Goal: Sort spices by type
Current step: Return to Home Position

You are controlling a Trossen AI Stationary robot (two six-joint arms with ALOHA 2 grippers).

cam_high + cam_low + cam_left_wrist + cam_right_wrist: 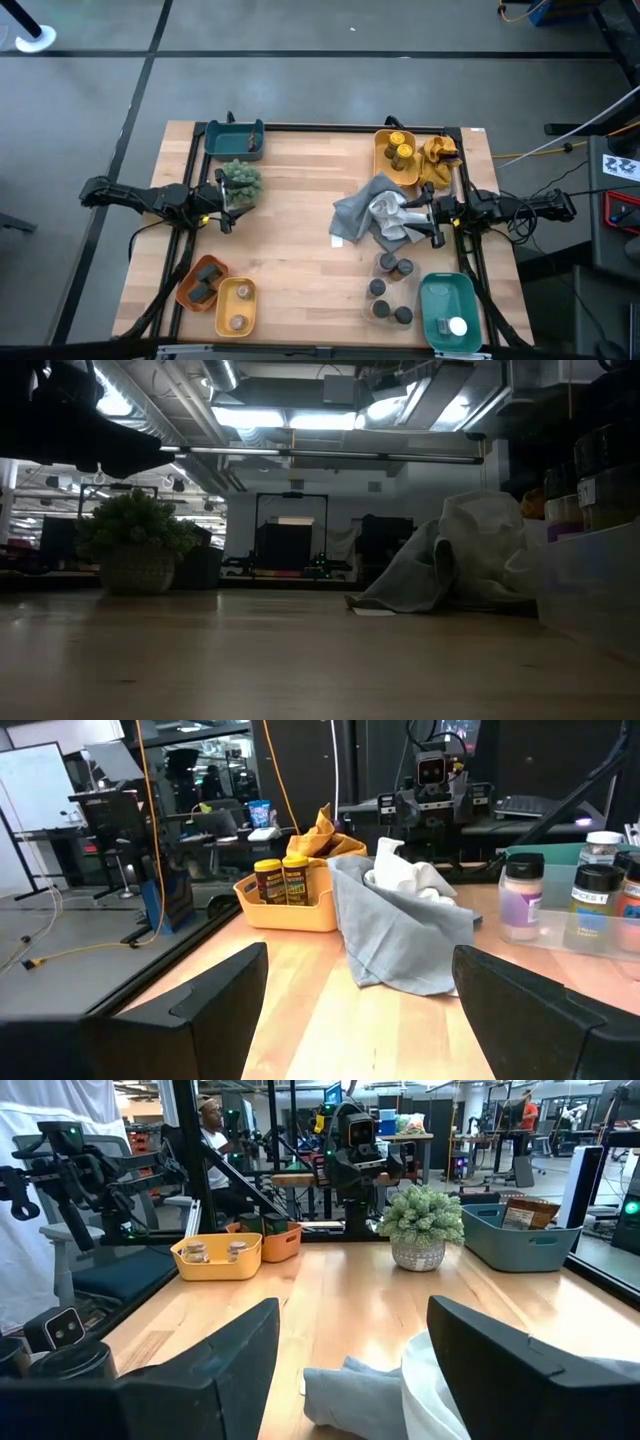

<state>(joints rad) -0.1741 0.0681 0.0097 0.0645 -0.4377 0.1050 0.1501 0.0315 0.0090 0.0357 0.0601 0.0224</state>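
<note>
Several spice jars stand loose in a clear tray at the near right [390,290]; they also show in the left wrist view [590,900]. Two yellow-lidded jars [400,152] stand in the far yellow bin [381,160]. Dark jars [204,281] sit in the orange bin, other jars [238,305] in the near yellow bin, and a white-lidded one [456,326] in the near teal bin. My left gripper [230,206] is open and empty beside the plant ball [241,180]. My right gripper [407,213] is open over the grey and white cloths [370,215]. My right gripper stands open over the heap of cloths [380,1390], coming level from the table's right side. Whether its fingers touch the cloth I cannot tell.
A teal bin [234,139] with a small brown item in it stands at the far left edge. A yellow cloth [439,158] lies beside the far yellow bin. Bare wood lies in the table's middle [300,260]. In the low view the plant [138,548] and the cloth heap [450,555] stand up from the table.
</note>
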